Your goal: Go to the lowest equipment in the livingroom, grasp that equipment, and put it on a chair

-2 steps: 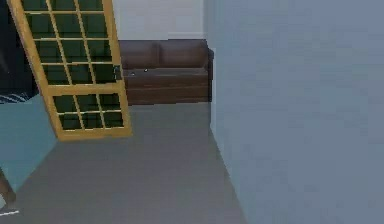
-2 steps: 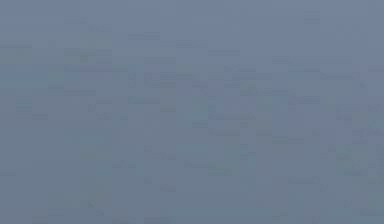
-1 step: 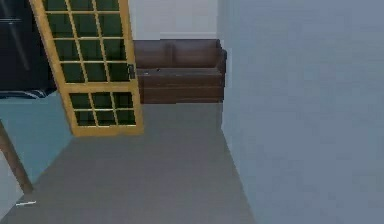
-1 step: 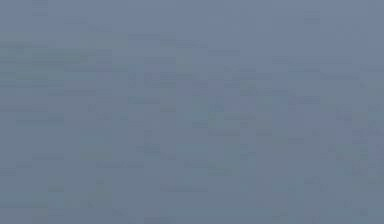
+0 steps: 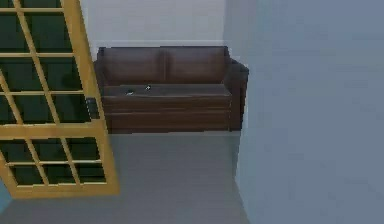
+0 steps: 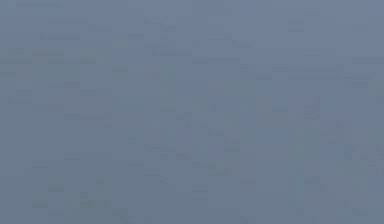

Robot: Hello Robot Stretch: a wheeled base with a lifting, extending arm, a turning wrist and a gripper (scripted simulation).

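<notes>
A dark brown leather sofa [image 5: 170,90] stands against the far white wall in the forward view, past a doorway. A few small pale specks [image 5: 140,90] lie on its left seat cushion; what they are I cannot make out. A plain blue-grey wall [image 6: 190,110] spans the arm side view.
A yellow-framed door with dark glass panes [image 5: 50,95] stands ajar at the forward view's left. A pale blue wall [image 5: 315,110] takes up the right, its edge beside the sofa's arm. Grey floor [image 5: 170,165] runs between door and wall toward the sofa.
</notes>
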